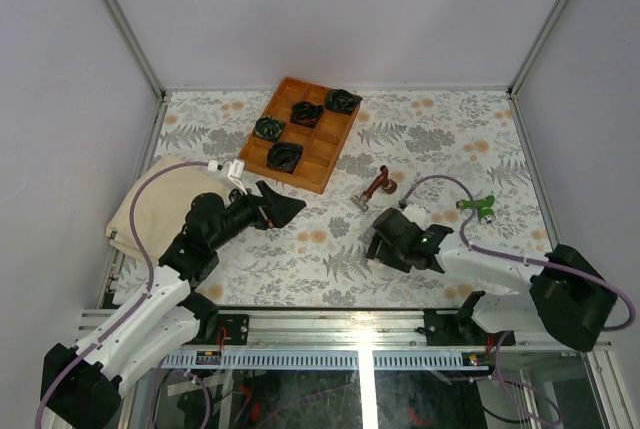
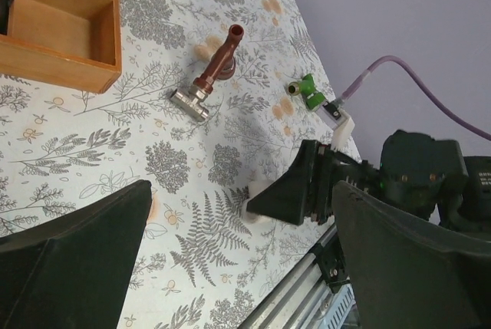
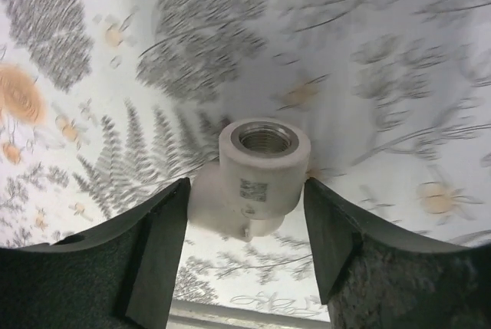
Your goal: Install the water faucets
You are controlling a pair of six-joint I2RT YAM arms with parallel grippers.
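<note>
The right fingers [image 3: 146,268] are opening around a smooth white fitting [image 3: 265,164] with a threaded bore, hiding its base, near the tabletop's [image 1: 330,259] front edge. The left fingers [image 2: 69,268] are hanging wide, holding nothing. The red-brown faucet [image 2: 211,76], silvery-ended, is lying free mid-tabletop, and the green faucet [image 2: 309,93] toward the right edge. Four dark coils [image 1: 306,114] are sitting in the wooden tray [image 1: 322,149].

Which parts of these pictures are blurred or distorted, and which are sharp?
Right wrist view: the fitting is sharp, the table around it smeared and bent. Left wrist view: red faucet and green faucet sharp, the fingers of the left tool dark, featureless. Top view: even light, soft shadows.
</note>
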